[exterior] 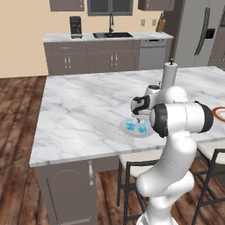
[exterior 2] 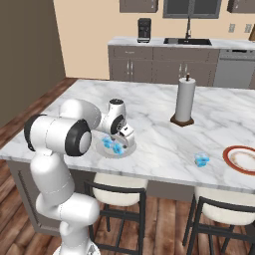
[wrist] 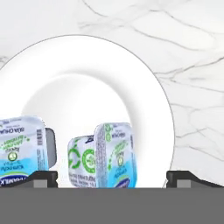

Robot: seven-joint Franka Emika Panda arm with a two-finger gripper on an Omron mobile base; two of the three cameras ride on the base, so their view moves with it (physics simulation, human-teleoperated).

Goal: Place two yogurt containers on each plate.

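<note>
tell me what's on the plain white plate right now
Two yogurt containers sit on the plain plate. Part of its edge lies hidden under the gripper.

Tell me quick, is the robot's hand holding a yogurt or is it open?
Gripper: open, holding nothing, its fingertips spread wide over the pale plate, one yogurt on the plate between them.
</note>
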